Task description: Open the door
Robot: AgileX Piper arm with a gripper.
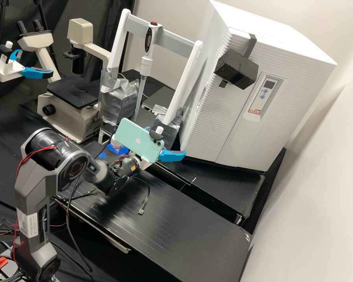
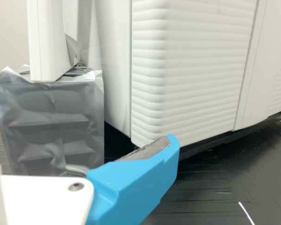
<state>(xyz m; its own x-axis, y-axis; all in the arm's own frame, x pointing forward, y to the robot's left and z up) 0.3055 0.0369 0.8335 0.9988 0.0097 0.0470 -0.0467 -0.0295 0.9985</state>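
Observation:
In the high view, the gripper is low at the near left corner of the white cabinet, left of its ribbed door. The door looks closed, and a black foam block is fixed high on its front. From the wrist, a blue finger of the gripper overlaps the bottom corner of the ribbed door; whether they touch, I cannot tell. The finger's grey pad is bare, with the fingers apart and nothing held. A phone on the wrist hides part of the gripper in the high view.
A white frame on tape-wrapped blocks stands left of the cabinet, with a pipette hanging on it. Behind at the left is a microscope. The black bench extends in front, a loose cable end lying on it.

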